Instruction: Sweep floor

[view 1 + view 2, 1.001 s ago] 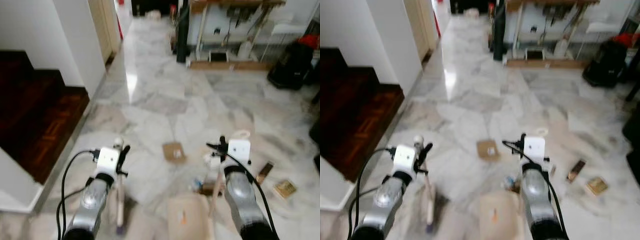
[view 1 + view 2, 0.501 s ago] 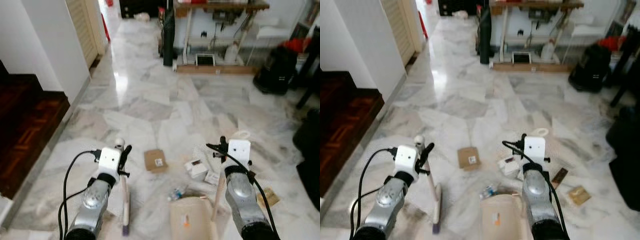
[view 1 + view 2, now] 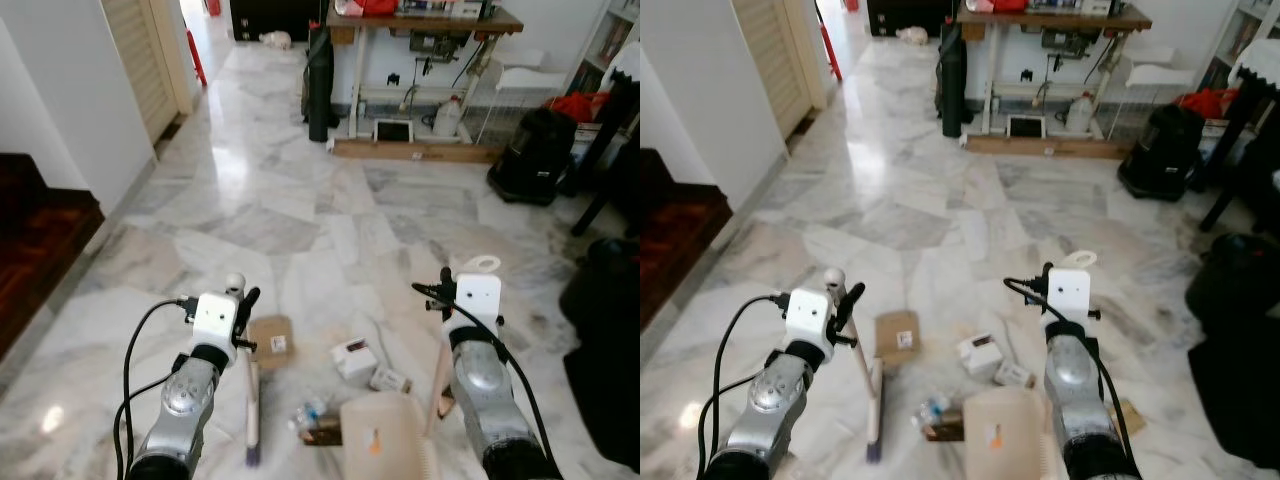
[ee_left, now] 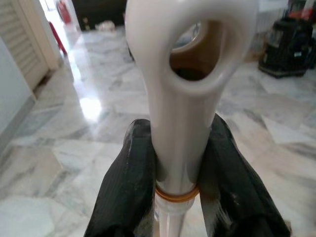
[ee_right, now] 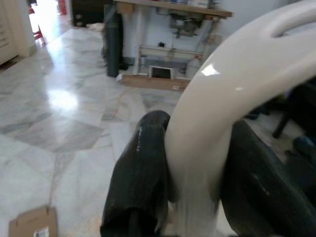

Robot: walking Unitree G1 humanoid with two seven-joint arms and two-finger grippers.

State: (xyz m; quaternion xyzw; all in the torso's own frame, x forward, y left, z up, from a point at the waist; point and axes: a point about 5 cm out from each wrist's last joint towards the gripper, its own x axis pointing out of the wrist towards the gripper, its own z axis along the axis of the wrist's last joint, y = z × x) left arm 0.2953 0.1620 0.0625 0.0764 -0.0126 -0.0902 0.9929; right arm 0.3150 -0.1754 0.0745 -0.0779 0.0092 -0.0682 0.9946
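Note:
My left gripper [image 4: 177,148] is shut on the white broom handle [image 4: 183,94], just below its ring end. The broom stick [image 3: 249,395] runs down to the brush on the marble floor [image 3: 300,210]. My right gripper [image 5: 197,148] is shut on the curved white dustpan handle [image 5: 217,89]. The beige dustpan [image 3: 385,440] sits low between my arms. Litter lies just ahead: a flat cardboard piece [image 3: 270,342], a small white box [image 3: 354,360], a second small box [image 3: 390,380] and a crumpled bottle [image 3: 310,415].
Dark wooden stairs [image 3: 35,235] and a white wall [image 3: 60,90] are on the left. A cluttered table [image 3: 420,25] stands at the back, with a black vacuum [image 3: 525,160] beside it. A dark bulky object [image 3: 610,340] crowds the right edge.
The camera has swung right and forward, so the stairs slid leftward and the litter now lies closer to the broom and dustpan. Both grips are unchanged.

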